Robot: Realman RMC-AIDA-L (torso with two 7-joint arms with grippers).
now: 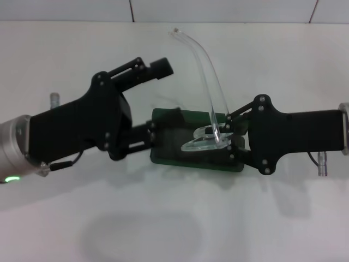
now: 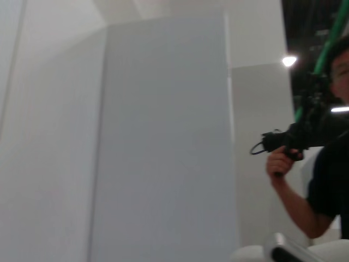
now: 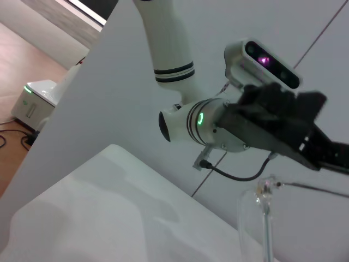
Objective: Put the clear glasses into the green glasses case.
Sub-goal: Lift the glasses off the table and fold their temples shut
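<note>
The green glasses case [image 1: 174, 152] lies flat at the table's middle in the head view. The clear glasses [image 1: 203, 143] hang tilted over the case's right half, lens low, with two thin clear arms [image 1: 203, 60] curving up and away. My right gripper [image 1: 229, 136] reaches in from the right and is shut on the glasses near the hinge. My left gripper [image 1: 162, 101] comes from the left and stands open: one finger [image 1: 161, 67] is raised, the other [image 1: 150, 135] appears over the case's left end. The right wrist view shows part of the glasses [image 3: 265, 218] close up and the left gripper [image 3: 283, 125] beyond.
The white table [image 1: 174, 218] stretches all around the case, and a tiled wall [image 1: 218, 10] runs behind it. In the left wrist view there are only wall panels and a person [image 2: 322, 180] holding a device.
</note>
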